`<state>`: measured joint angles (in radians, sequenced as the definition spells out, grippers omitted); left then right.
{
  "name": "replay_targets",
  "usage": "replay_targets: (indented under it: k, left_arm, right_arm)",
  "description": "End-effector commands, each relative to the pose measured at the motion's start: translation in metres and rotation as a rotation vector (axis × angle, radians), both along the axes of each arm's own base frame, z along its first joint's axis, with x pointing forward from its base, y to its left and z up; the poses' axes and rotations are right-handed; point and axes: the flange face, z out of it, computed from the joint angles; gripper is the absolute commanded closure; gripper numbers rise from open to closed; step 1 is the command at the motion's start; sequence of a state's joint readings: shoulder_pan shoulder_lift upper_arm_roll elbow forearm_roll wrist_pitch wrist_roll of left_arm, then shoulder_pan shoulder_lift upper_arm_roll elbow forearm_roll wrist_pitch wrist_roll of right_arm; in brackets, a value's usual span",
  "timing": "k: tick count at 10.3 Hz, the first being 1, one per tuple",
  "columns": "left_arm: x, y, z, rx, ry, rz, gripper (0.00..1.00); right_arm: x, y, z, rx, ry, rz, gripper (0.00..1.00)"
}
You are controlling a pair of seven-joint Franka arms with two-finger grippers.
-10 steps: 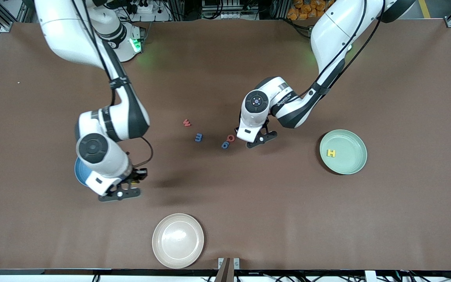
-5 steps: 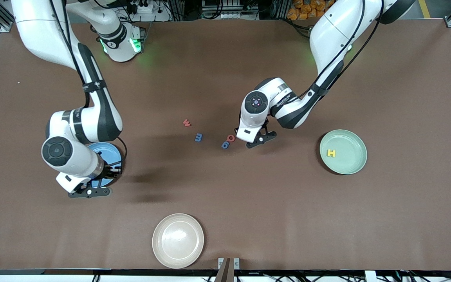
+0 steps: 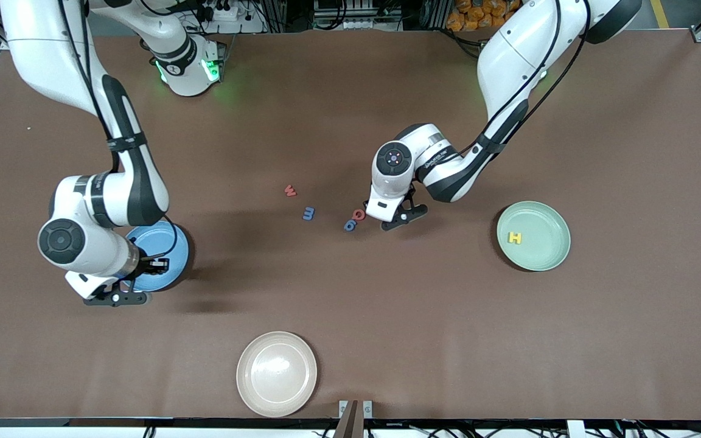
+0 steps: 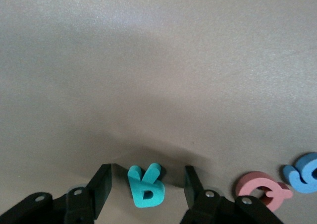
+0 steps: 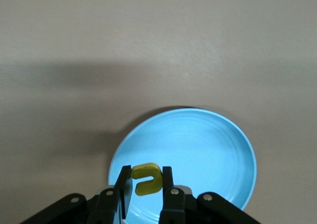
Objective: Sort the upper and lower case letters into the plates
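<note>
Yellow letter (image 5: 147, 179) sits clenched in the right gripper (image 5: 146, 188) over the blue plate (image 3: 171, 243), ready to drop. The left gripper (image 4: 147, 190) straddles a teal letter (image 4: 145, 186) on the desk (image 3: 350, 304) with jaws apart, set to grasp. The green plate (image 3: 548, 255) holds an H (image 3: 514, 237).

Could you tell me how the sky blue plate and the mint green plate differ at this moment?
The sky blue plate lies toward the right arm's end of the table; the mint green plate toward the left arm's end. The mint green plate holds a yellow H; the blue plate's visible part is bare, with the right gripper holding a yellow letter over it. Both are round, shallow, alike in size.
</note>
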<state>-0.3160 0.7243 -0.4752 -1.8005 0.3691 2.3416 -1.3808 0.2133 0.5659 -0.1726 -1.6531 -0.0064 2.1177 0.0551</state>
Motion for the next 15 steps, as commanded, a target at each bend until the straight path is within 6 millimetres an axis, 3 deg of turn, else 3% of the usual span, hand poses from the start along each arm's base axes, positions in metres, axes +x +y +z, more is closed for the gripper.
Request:
replay_targets:
  k: [1,2,3,4,5,6,8,10,13,15]
  left_arm:
    - [-0.006,-0.010,-0.006,0.002,-0.020,0.004,0.34]
    - [-0.006,-0.010,-0.006,0.002,-0.019,0.004,0.39]
    - [-0.005,-0.010,-0.006,0.000,-0.021,0.005,0.55]
    - [-0.006,-0.012,-0.006,0.000,-0.021,0.002,0.73]
    - [-0.006,-0.012,-0.005,0.001,-0.023,0.001,1.00]
    - [-0.005,-0.011,-0.004,0.000,-0.024,0.002,1.00]
    - [0.003,-0.006,0.004,-0.005,-0.037,0.011,1.00]
    - [0.018,0.002,0.038,-0.007,-0.083,0.022,1.00]
    - [0.039,0.030,0.082,0.050,-0.110,0.028,1.00]
    - [0.057,0.063,0.104,0.094,-0.099,-0.005,1.00]
  right_arm:
    - [-0.010,-0.007,-0.001,0.010,0.009,0.004,1.00]
    - [-0.011,-0.007,-0.003,0.009,0.014,0.004,0.99]
    - [-0.012,-0.007,-0.003,0.009,0.015,0.002,0.90]
    - [-0.014,-0.008,-0.006,0.009,0.023,0.003,0.67]
    - [-0.014,-0.009,-0.006,0.008,0.021,0.001,0.16]
    - [-0.014,-0.010,-0.006,0.007,0.023,0.001,0.00]
    - [-0.014,-0.012,-0.006,0.005,0.025,-0.001,0.00]
    - [-0.014,-0.013,-0.006,0.005,0.026,-0.002,0.00]
    - [-0.014,-0.011,-0.006,0.005,0.026,0.000,0.00]
    - [-0.014,-0.008,-0.005,0.005,0.028,0.003,0.00]
